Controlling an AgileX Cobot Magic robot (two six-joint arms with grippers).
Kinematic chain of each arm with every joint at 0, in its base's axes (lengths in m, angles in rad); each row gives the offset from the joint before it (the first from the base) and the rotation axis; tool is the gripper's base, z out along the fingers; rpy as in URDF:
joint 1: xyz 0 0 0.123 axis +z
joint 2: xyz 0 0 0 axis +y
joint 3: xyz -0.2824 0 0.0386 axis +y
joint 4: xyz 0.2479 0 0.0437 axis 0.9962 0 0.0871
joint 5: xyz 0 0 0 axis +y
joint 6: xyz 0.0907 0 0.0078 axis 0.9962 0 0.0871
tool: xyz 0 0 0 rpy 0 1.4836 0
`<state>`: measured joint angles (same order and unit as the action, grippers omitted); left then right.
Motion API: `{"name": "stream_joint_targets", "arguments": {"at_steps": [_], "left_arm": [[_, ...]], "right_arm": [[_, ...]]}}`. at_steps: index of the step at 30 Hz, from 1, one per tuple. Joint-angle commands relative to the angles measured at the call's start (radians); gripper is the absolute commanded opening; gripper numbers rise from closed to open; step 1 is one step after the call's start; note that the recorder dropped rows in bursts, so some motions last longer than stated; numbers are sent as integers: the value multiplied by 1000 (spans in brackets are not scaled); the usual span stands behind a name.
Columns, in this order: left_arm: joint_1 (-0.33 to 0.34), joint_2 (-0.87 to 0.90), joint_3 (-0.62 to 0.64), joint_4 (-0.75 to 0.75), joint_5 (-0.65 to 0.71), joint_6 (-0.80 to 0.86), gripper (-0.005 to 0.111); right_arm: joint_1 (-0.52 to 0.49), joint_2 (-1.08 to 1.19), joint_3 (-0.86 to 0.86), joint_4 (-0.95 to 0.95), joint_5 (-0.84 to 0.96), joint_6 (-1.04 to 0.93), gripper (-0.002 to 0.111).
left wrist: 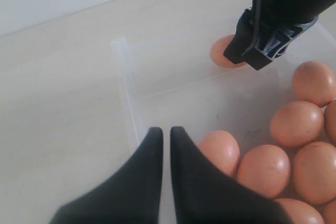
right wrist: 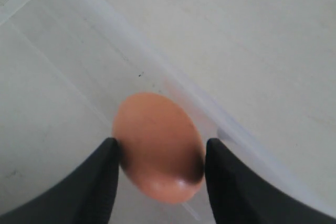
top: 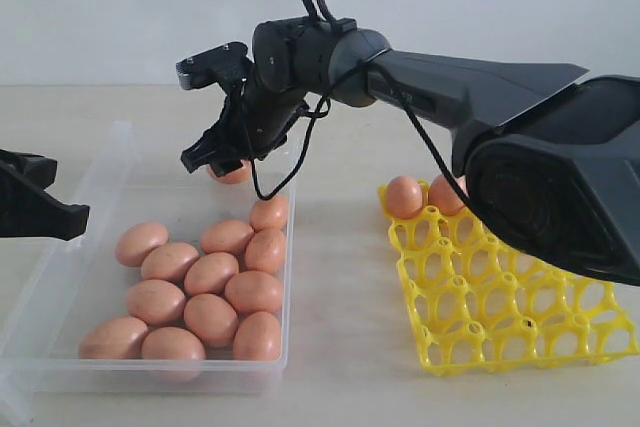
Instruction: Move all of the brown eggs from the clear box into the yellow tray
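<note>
Nearest, the clear box (top: 70,277) is sitting on the pale bench (top: 340,347) to the left. A cluster of brown eggs (top: 211,273) is lying loose on its floor, the eggs touching one another. To the right, well apart from it, the yellow tray (top: 500,317) is being left mostly unfilled. Only two seated eggs (top: 404,197) are showing, in its far row. At the box's left side the left gripper (left wrist: 163,135) is being held idle, its fingers pressed together on nothing.

Farthest back, at the far end of the box, the far egg (top: 236,174) is being pinched across its width by the right gripper (right wrist: 160,150), with both pads touching the shell. Whether it is being lifted off the box floor yet cannot be told.

The main risk is judged to be a slip. The shell is smooth and rounded, so a loose pinch or a jerk during the carry could let it be dropped onto the bench between box and tray. Too hard a squeeze could crack it. A low carry could also knock it against the box's far wall, which is just beside it.
</note>
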<state>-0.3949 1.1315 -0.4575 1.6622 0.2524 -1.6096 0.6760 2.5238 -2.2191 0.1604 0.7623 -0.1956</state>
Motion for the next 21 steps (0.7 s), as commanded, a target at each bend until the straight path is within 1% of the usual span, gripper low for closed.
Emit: {"name": "stream_joint_targets", "arguments": {"at_steps": [1,10,13,17,21], "left_arm": [[3,-9,4,0,8,3,4],[3,-9,4,2,5,3,4],[3,-9,4,2,5,3,4],[3,-9,4,2,5,3,4],[3,-9,4,2,5,3,4]], "right_arm": [[-4,-2,-6,-13,-29,-62,45],[18,-2,-6,-16,-33,-197,45],[30,-2,-6,-30,42,-276,45],[34,-2,-6,-109,104,-286,45],[34,-2,-6,-121,90,-309,45]]}}
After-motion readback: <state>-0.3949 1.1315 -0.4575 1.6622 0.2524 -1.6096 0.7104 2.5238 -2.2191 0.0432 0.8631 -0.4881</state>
